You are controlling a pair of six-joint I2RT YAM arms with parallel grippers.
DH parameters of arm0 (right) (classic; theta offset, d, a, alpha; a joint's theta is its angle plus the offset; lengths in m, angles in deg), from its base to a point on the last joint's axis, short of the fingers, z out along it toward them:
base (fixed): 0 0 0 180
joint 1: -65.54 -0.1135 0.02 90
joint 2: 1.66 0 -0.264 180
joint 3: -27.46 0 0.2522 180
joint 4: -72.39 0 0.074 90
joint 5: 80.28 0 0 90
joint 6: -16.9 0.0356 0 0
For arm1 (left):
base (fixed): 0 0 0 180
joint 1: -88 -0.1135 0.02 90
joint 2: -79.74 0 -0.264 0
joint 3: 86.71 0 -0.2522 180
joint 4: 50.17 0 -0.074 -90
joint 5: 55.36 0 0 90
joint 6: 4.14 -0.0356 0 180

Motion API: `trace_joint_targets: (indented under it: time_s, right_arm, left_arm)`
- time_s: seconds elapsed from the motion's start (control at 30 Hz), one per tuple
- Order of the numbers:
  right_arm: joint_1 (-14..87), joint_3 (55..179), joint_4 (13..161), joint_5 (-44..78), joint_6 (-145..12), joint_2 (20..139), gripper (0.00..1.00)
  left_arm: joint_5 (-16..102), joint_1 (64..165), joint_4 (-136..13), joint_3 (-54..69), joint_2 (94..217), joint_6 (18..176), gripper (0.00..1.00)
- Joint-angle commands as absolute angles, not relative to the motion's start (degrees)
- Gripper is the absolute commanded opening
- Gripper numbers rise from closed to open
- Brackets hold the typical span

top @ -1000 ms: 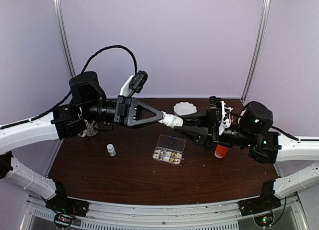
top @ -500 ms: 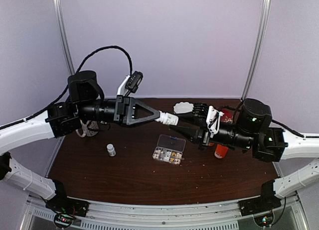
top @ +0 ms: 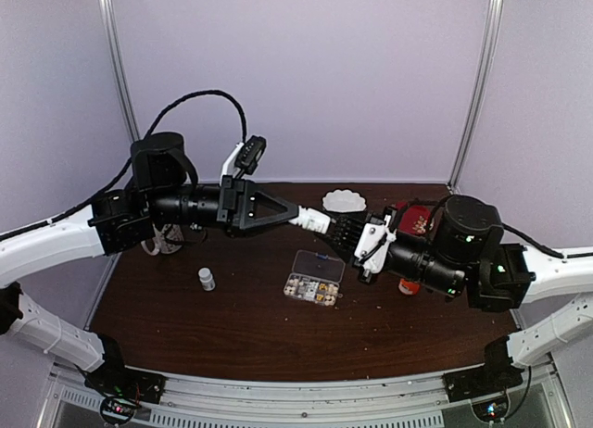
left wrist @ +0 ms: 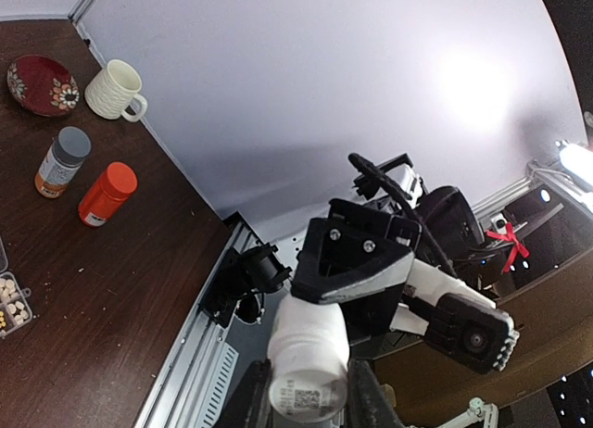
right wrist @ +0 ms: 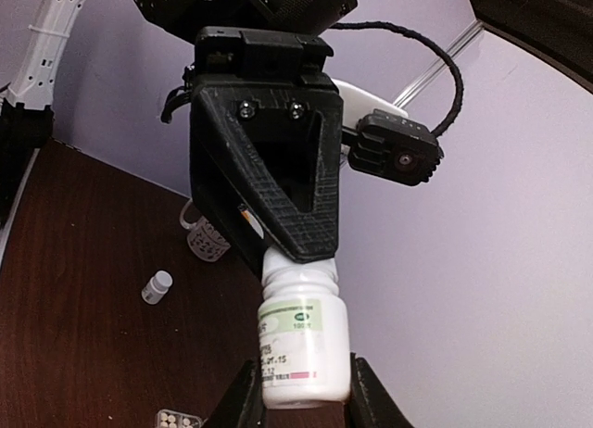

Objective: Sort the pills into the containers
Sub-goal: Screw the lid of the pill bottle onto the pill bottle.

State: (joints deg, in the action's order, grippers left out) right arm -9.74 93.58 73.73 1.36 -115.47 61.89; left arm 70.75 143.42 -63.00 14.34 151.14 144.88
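A white pill bottle [top: 315, 222] hangs in mid-air above the table, held from both ends. My left gripper [top: 301, 220] is shut on its cap end; in the left wrist view the bottle [left wrist: 310, 345] sits between the left gripper's [left wrist: 309, 393] fingers. My right gripper [top: 335, 230] is shut on the labelled body [right wrist: 301, 340], which fills the right gripper's [right wrist: 304, 391] jaws. The clear compartment box, the container [top: 315, 278], lies on the table below, with pale pills [top: 309, 288] in its near compartments. Its corner shows in both wrist views [left wrist: 9, 303] [right wrist: 176, 419].
A tiny white bottle [top: 207, 279] stands left of the box. A patterned cup [top: 167, 239] is at far left, a white scalloped dish [top: 345, 201] at the back. A red bottle [left wrist: 107, 194], grey-capped bottle [left wrist: 63, 161], white mug [left wrist: 115, 90] and red dish [left wrist: 42, 83] are on the right.
The right wrist has rolled over and the right gripper has barely shifted. The left arm has barely shifted. Both grips on the bottle hold.
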Motion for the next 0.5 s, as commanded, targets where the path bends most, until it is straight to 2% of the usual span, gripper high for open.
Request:
trace_joint_targets:
  time_s: [0.0, 0.2, 0.37, 0.47]
  right_arm:
    - [-12.26, 93.59, 70.72, -6.28, -123.73, 65.19, 0.00]
    - [-12.05, 96.13, 73.09, -2.56, -118.68, 65.50, 0.00]
    - [-8.21, 100.45, 79.89, 16.22, -104.24, 64.11, 0.00]
    - [-6.14, 102.46, 80.84, 23.39, -95.69, 63.94, 0.00]
  left_arm:
    - [72.80, 144.90, -58.72, 13.53, 152.98, 148.56, 0.15]
    - [72.39, 144.93, -61.79, 12.39, 153.08, 145.71, 0.15]
    - [78.12, 144.95, -67.56, 8.29, 156.01, 134.02, 0.08]
    - [77.04, 144.99, -77.25, 4.09, 157.47, 121.63, 0.06]
